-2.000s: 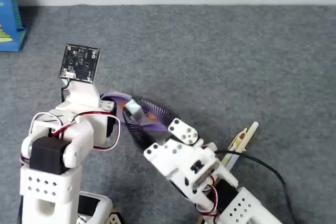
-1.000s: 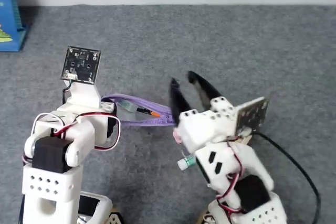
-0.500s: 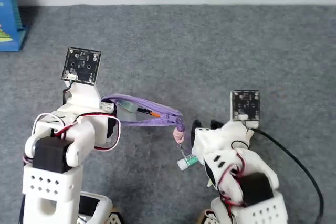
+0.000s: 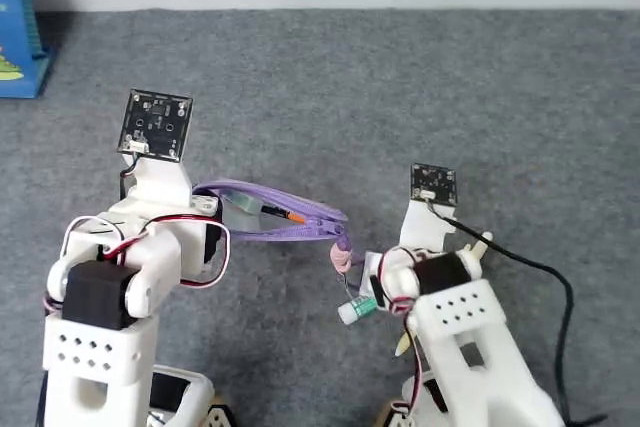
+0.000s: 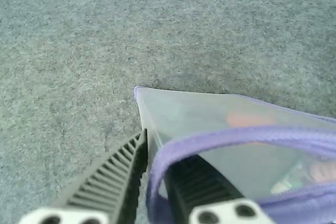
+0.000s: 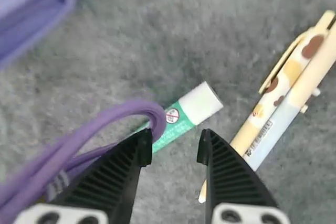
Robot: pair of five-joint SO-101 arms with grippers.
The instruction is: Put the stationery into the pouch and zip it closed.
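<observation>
Pen (image 6: 286, 95) beside spread right fingers (image 6: 226, 166)

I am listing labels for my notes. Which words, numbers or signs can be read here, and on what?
No word or number can be read.
Tube: a round red sign, crossed; print beside it too small.
Pen: a barcode-like label, blurred.
Blue box: a picture, any text too small.

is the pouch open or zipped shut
Open. In the high view the pouch shows its two purple zipper edges spread apart, an orange-tipped pen visible between them.
</observation>
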